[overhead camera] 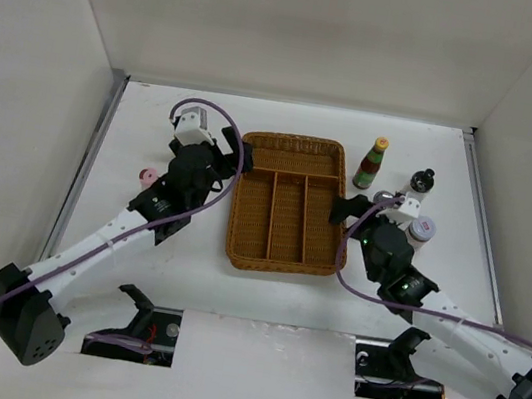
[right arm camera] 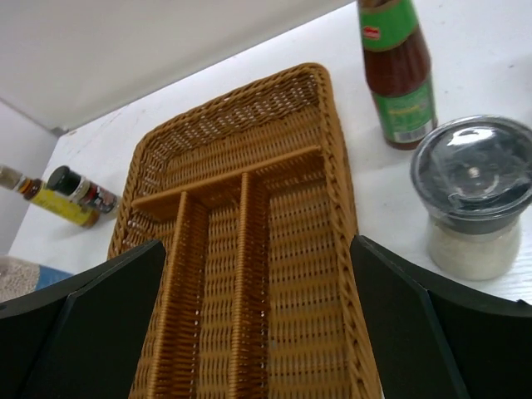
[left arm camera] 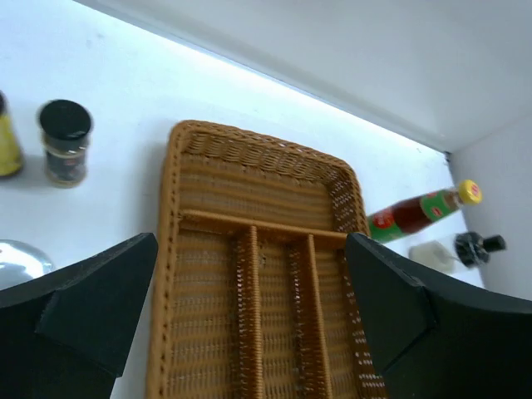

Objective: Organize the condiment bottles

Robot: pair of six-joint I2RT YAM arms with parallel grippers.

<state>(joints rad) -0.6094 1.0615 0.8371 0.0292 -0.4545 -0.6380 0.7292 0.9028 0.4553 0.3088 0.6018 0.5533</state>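
Note:
A green-and-red sauce bottle (overhead camera: 371, 164) (right arm camera: 399, 75) with a yellow cap stands right of the brown woven basket (overhead camera: 286, 203). Close by are a black-topped bottle (overhead camera: 419, 181), a silver-lidded shaker (overhead camera: 386, 198) (right arm camera: 474, 195) and another shaker (overhead camera: 422, 229). Left of the basket, the left wrist view shows a black-capped jar (left arm camera: 65, 143) and a yellow bottle (left arm camera: 7, 145). A pink-capped one (overhead camera: 148, 177) peeks out beside the left arm. My left gripper (overhead camera: 232, 159) (left arm camera: 249, 274) hangs open over the basket's left rim. My right gripper (overhead camera: 361, 207) (right arm camera: 258, 283) is open over its right rim. Neither holds anything.
The basket (left arm camera: 258, 208) (right arm camera: 249, 249) has one cross compartment at the back and three long ones in front, all bare. White walls close in the table at the back and on both sides. A silver lid (left arm camera: 17, 258) shows at the left wrist view's edge.

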